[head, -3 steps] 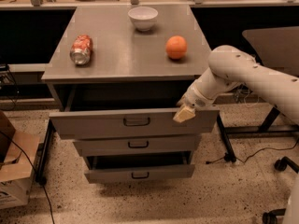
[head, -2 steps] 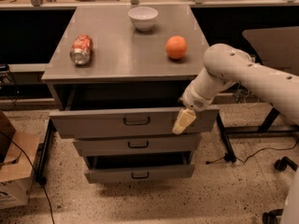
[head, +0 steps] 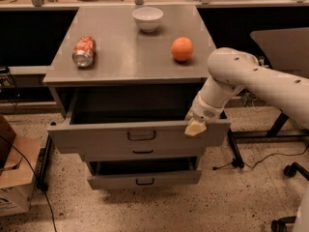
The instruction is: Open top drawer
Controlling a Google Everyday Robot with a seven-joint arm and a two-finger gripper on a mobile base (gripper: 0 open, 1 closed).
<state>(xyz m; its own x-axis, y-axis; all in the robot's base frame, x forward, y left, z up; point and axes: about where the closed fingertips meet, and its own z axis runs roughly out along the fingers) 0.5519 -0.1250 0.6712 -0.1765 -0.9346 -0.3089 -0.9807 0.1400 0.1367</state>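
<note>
Speckled terrazzo floor; cardboard box at left; wooden counter behind; grey desk at right.

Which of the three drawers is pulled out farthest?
The top drawer, the widest: its dark inside shows, while the bottom drawer is out only slightly. The gripper is at the top front's right end.

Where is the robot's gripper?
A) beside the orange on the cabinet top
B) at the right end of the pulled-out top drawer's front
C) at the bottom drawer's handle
B: the gripper sits at the right end of the top drawer front, well right of its centre handle.
</note>
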